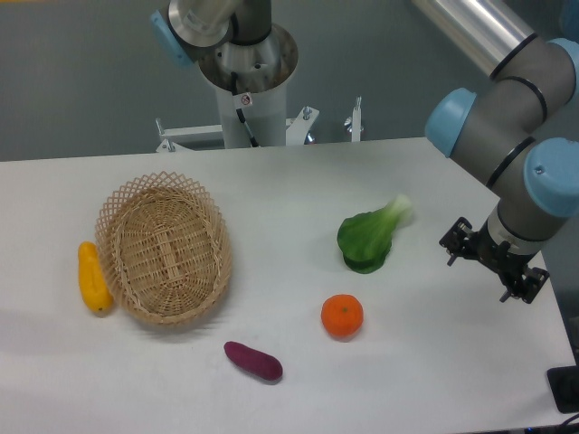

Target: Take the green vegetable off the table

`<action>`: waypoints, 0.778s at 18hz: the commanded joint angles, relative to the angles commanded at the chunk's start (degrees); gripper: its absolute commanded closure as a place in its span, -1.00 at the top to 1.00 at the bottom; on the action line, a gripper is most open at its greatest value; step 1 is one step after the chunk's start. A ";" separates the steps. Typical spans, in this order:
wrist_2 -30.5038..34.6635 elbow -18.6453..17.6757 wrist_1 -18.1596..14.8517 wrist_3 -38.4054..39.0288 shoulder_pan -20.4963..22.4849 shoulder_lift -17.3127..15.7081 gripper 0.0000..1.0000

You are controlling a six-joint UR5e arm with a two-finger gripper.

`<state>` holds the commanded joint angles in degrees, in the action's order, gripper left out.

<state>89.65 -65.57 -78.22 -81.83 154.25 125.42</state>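
Broadly, the white bench [271, 190] fills most of the frame, and the task looks barely begun. The arm [507, 108] reaches in from the upper right, its gripper [496, 260] well above the bench near the right edge, well apart from everything; whether its fingers are apart or together cannot be told from this angle, and nothing appears to be held. A wicker basket [165, 247] sits at centre left with a yellow piece [93, 278] just beside its left rim. The green vegetable [371, 237] lies on the bench right of centre, untouched, leaves toward the lower left and pale stem toward the upper right. Below it sit an orange [342, 316] and a purple piece [253, 360]. Approach, grasp and lift all seem left to do.
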 joint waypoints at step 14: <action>-0.53 -4.64 -0.88 0.79 -0.97 -3.68 1.00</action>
<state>89.12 -70.21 -79.10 -81.03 153.28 121.74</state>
